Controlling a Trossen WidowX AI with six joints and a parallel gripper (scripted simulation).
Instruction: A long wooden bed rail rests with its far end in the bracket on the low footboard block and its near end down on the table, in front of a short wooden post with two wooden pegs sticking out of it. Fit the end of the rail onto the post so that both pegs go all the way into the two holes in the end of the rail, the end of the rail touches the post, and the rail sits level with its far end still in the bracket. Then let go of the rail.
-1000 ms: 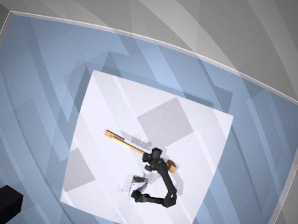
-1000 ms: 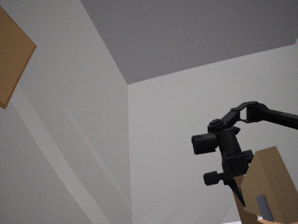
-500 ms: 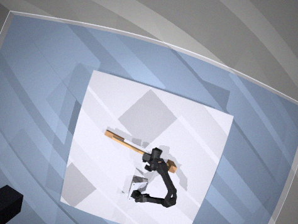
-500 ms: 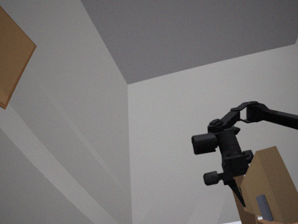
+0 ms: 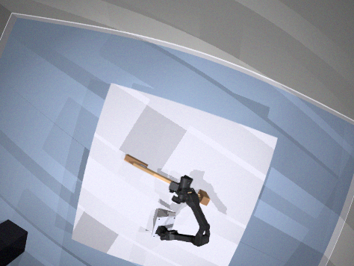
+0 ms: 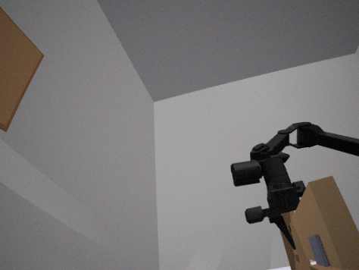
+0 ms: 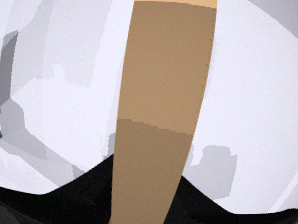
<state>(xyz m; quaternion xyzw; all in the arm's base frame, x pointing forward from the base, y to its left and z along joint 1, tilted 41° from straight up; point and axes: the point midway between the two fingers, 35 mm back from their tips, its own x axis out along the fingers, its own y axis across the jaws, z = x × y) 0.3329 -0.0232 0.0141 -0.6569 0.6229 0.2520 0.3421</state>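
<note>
The long wooden rail (image 5: 153, 173) (image 6: 301, 262) (image 7: 162, 65) runs from the footboard block (image 5: 131, 158) (image 6: 322, 197) to beneath the arm. Its far end lies at the block's grey bracket (image 6: 319, 250); its seating there is too small to tell. My gripper (image 6: 291, 243) (image 7: 139, 159) points down and is shut on the rail, with a black finger on each side in the wrist view. The wooden post (image 5: 204, 197) stands just right of the gripper in the top view. The arm hides the rail's near end, the pegs, the holes and any gap at the post.
The arm (image 5: 198, 214) bends around from its base at a pale metal plate (image 5: 159, 221), below the rail in the top view. The white table top (image 5: 224, 157) carries shadows. A dark box (image 5: 11, 239) stands off the table at the lower left.
</note>
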